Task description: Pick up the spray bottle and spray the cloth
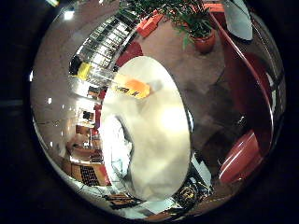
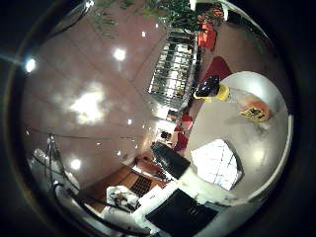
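A yellow spray bottle with a black top (image 2: 211, 89) stands near the edge of a round white table (image 2: 269, 138). It also shows in the little finger side view (image 1: 86, 71). A white cloth (image 2: 217, 162) lies crumpled on the table, away from the bottle; the little finger side view shows it too (image 1: 114, 149). Parts of my hand (image 2: 173, 209) show at the edge of the thumb side view, right next to the table and the cloth.
The lower part of the bottle is orange. Red chairs (image 1: 245, 154) stand beside the table. A potted plant (image 1: 200, 35) and a metal rack (image 2: 176, 67) stand further off.
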